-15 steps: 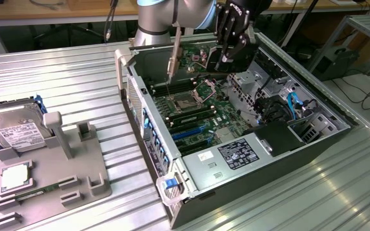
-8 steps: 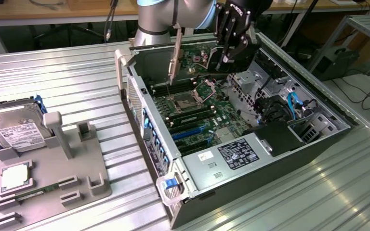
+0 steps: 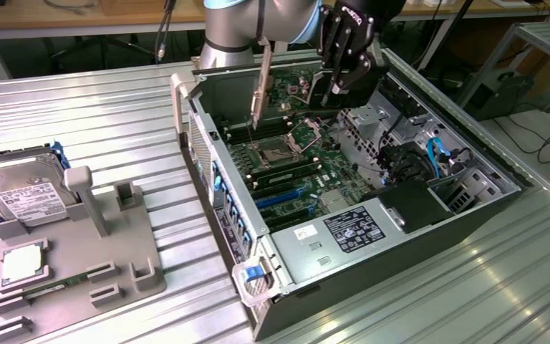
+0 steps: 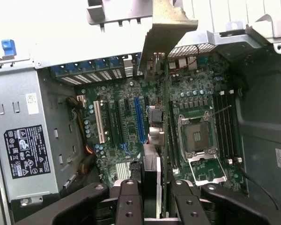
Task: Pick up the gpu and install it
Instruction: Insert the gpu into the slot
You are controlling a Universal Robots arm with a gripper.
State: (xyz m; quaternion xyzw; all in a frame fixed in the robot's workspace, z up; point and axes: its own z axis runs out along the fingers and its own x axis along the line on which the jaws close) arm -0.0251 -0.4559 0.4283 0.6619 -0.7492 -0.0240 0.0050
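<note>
gpu [image 3: 296,86] [image 4: 152,171] and jaws: the card sits between the two fingers [image 4: 129,201], which are clamped on its end; it reaches away from them, with the bracket at the far end.
gripper [image 3: 337,89] [image 4: 153,186]: closed on the card and held in the air over the open computer case [image 3: 184,107].
bracket [image 3: 261,80] [image 4: 165,33]: long and pale; it hangs on the exterior view's left of the gripper.
exterior view: the card's face shows, tilted. It is clear of the motherboard [image 3: 289,168], not seated in any slot.
wrist view: the card is seen edge-on, a thin line running out from the fingers over the motherboard [image 4: 126,122]. It passes just beside the blue slot [image 4: 139,119], with the CPU socket [image 4: 196,136] on its other side. The bracket's perforated face is toward the case's slotted rear wall.
power supply [image 3: 351,229] [image 4: 25,150]: labelled, at the case end away from the card.
grey tray [image 3: 132,265]: on the ribbed metal table [image 3: 94,107], at the exterior view's left of the case; it holds a hard drive [image 3: 22,190], well apart from the gripper.
</note>
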